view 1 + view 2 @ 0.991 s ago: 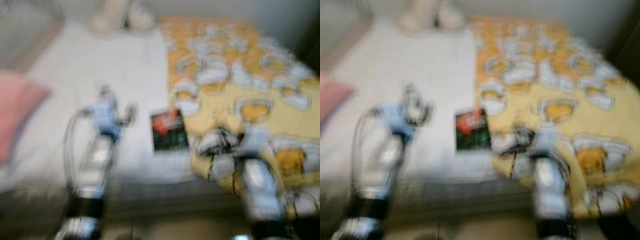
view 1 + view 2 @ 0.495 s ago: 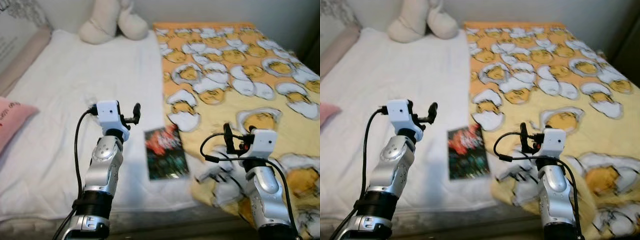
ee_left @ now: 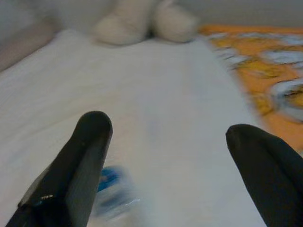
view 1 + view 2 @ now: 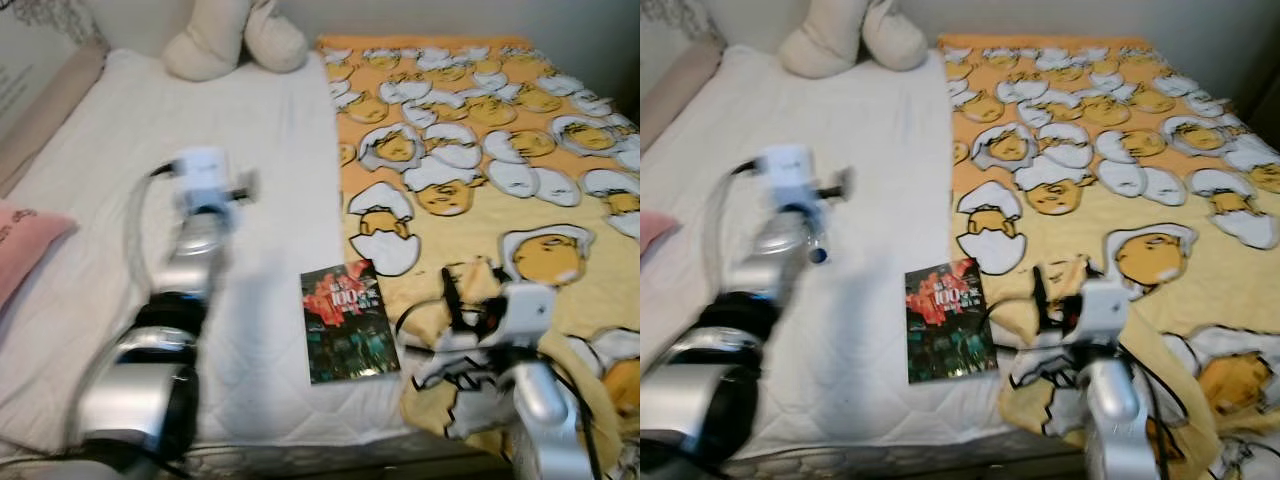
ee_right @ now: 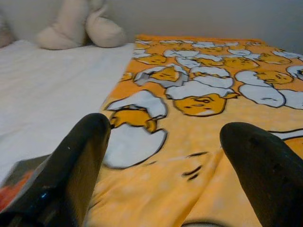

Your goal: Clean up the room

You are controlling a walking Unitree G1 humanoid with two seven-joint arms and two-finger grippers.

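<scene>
A dark book with a red cover picture point(image 4: 345, 322) lies flat on the white sheet point(image 4: 120, 160), close to the bed's front edge and beside the yellow egg-print blanket point(image 4: 500, 140). My left gripper point(image 4: 845, 181) is open and motion-blurred, held above the sheet to the left of and beyond the book. In the left wrist view its fingers point(image 3: 87, 156) stand wide apart over the sheet, with a small blurred blue thing point(image 3: 110, 187) under them. My right gripper point(image 4: 449, 296) is open over the rumpled blanket edge, just right of the book, with nothing between its fingers point(image 5: 80, 161).
A cream plush toy point(image 4: 235, 38) lies at the head of the bed. A pink pillow point(image 4: 25, 245) sits at the left edge. The wall point(image 4: 1200, 25) runs behind the bed. The blanket's near corner point(image 4: 1040, 375) is bunched up at the front edge.
The camera has shifted and the picture cleared of blur. My left arm has reached forward over the white sheet and is blurred. The right gripper stays over the blanket edge.
</scene>
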